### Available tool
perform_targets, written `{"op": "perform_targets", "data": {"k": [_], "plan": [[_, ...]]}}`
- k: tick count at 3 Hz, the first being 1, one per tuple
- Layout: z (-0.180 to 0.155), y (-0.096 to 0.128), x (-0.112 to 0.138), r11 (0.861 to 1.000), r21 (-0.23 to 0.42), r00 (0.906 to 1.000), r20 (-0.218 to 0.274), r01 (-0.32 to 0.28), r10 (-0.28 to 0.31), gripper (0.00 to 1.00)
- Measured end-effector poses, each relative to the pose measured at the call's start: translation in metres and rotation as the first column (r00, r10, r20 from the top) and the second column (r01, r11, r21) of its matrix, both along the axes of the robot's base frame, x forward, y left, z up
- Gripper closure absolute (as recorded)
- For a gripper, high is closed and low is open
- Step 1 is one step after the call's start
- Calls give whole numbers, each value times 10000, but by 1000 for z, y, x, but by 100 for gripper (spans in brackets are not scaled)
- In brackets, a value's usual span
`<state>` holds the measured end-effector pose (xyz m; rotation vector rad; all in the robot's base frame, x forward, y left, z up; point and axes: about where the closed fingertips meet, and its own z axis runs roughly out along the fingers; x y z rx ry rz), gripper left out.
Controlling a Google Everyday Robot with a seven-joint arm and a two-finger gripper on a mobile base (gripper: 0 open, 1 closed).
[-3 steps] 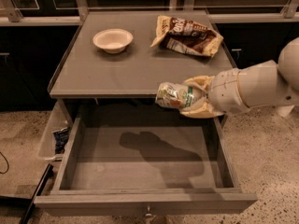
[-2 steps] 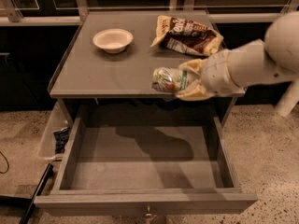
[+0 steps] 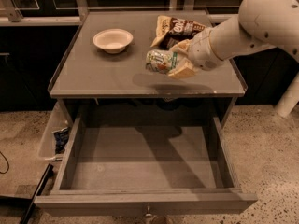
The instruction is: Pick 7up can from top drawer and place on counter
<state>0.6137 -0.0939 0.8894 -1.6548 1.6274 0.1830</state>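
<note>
- Pincer [image 3: 179, 59] hangs over the tabletop [image 3: 93, 76], just to the 3 o'clock side of its middle. Its 2 cream fingers [image 3: 183, 71] are clamped on the 7up can [image 3: 159, 60].
- The can is held on its side, with its free end pointing to 9 o'clock. That fits a grab made from above on a can standing upright in the drawer.
- A shadow sits on the tabletop toward 6 o'clock of the can, so I judge the can is clear of the surface and not yet set down.
- The arm [image 3: 243, 29] reaches in from 2 o'clock. This keeps the can off the chip bag [image 3: 180, 28] at 1 o'clock and well apart from the bowl [image 3: 112, 39] at 10 o'clock.
- The top drawer [image 3: 140, 167] is pulled fully out toward 6 o'clock. Its flat bottom is bare, so the lift-out step looks finished and only the release is left.
- Hard to make out:
  - The fingers cover the can's far end, so the exact grip line is not visible.
  - The label shows only as green and pale blur.
  - The upper arm runs out of view at 3 o'clock.
  - The back strip of the drawer lies in shade under the tabletop's lip.
  - A small dark-blue item [image 3: 60, 139] sits in a pale bin at 9 o'clock of the drawer. I can't identify it.
  - The metal pull [image 3: 148, 213] is cut off at the bottom edge.
</note>
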Motion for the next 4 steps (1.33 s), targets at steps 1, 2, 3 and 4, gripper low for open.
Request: {"op": "perform_targets", "data": {"k": [1,2,3,4], "plan": [[-7,-1,26,9994,245,9991,-371,230,-221,100],[-14,-3,48,9968,425,9954,-707,674,-643,100],[-22,-1,63,9931,495,9898,-1008,1065,-1012,100],[-32,-1,69,9895,483,9837,-1252,1363,-1294,100]]}}
